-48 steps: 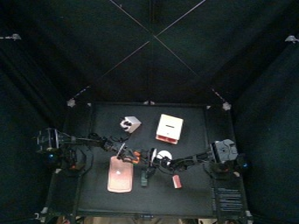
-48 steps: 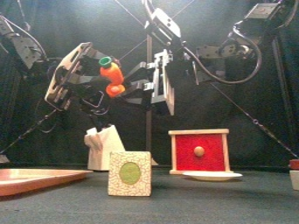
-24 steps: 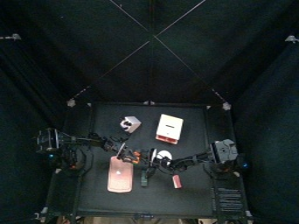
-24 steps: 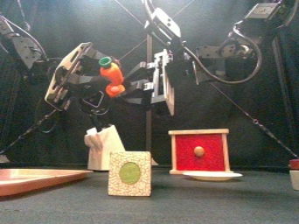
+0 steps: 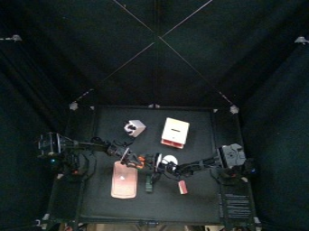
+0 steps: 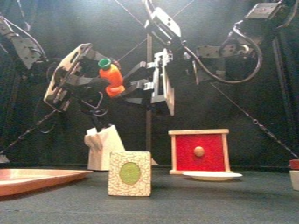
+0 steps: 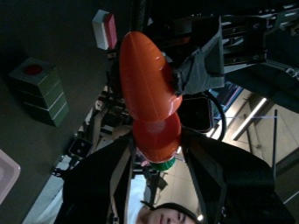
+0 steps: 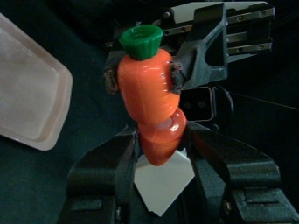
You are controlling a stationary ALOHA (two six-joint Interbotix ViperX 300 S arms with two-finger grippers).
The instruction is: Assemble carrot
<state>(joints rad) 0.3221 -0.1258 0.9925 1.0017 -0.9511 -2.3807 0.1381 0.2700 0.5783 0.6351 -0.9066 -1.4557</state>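
Note:
The carrot [image 6: 111,77] hangs in the air above the table, orange with a green top, its two orange sections butted end to end. My left gripper [image 6: 93,79] grips it from the left and my right gripper [image 6: 133,83] from the right. In the left wrist view the carrot [image 7: 149,92] runs away from the left gripper [image 7: 163,168], green end between the jaws. From the right wrist, the carrot [image 8: 152,92] rises out of the right gripper [image 8: 158,147], whose jaws clamp its lower end.
A pale pink board [image 6: 35,178] lies at the front left. Below the carrot stand a green-patterned card box [image 6: 129,172], a white piece [image 6: 103,145], and a red box [image 6: 198,150] by a white plate [image 6: 212,175]. From above, a tan box [image 5: 178,132] sits behind.

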